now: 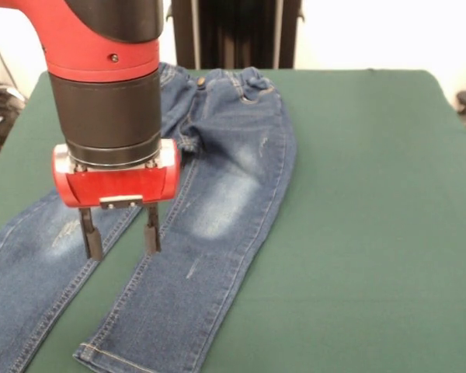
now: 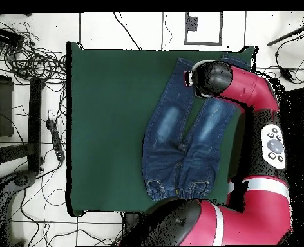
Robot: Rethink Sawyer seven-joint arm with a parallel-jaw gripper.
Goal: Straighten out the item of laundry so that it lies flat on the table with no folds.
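Jeans [image 1: 217, 194] spread out on green counter [image 1: 373, 194], legs coming toward the near edge, a little apart, a strip of green between them. Pale faded patches on both thighs. Above the gap between the legs, red and black arm with pincer [image 1: 120, 233] hanging down, two dark fingers apart, nothing between them. Farther back, bunched stretchy waistband by the counter's far edge.

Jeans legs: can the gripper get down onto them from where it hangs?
Probably yes. The gripper hangs open over the gap between the legs of the jeans, with nothing in between.
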